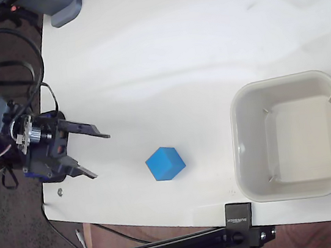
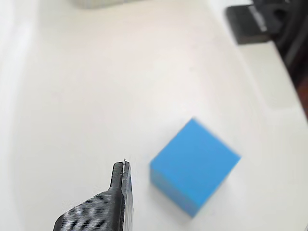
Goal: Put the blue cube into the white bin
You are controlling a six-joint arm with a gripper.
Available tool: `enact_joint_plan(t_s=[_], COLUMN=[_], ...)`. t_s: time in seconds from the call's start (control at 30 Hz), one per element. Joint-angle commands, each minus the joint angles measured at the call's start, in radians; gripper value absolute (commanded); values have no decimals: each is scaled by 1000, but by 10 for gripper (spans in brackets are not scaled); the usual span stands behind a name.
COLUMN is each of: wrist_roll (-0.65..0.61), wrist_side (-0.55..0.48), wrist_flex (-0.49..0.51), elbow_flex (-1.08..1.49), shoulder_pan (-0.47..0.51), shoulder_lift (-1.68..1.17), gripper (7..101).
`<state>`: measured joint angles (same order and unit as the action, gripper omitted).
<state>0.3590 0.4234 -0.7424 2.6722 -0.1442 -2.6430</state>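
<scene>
Hovering at the surface's [image 1: 161, 50] left edge, jaws apart, the gripper [image 1: 99, 153] faces the blue cube [image 1: 165, 163]; the white bin [image 1: 289, 137] sits far right.

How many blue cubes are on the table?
1. The blue cube lies on the white table, between the open gripper and the white bin. Nothing seems hidden.
</scene>
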Motion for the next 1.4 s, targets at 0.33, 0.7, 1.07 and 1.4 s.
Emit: enact_joint_plan(t_s=[0.33,0.7,1.07,1.4], wrist_roll=[583,718,742,718], wrist_side=[351,287,278,253], wrist_flex=[-64,-137,-91,-61], elbow_flex=[-497,-601,-594,-594], shoulder_pan=[-138,-123,-95,-67], shoulder_lift=[655,779,874,904], gripper=[1003,1003,1003,997])
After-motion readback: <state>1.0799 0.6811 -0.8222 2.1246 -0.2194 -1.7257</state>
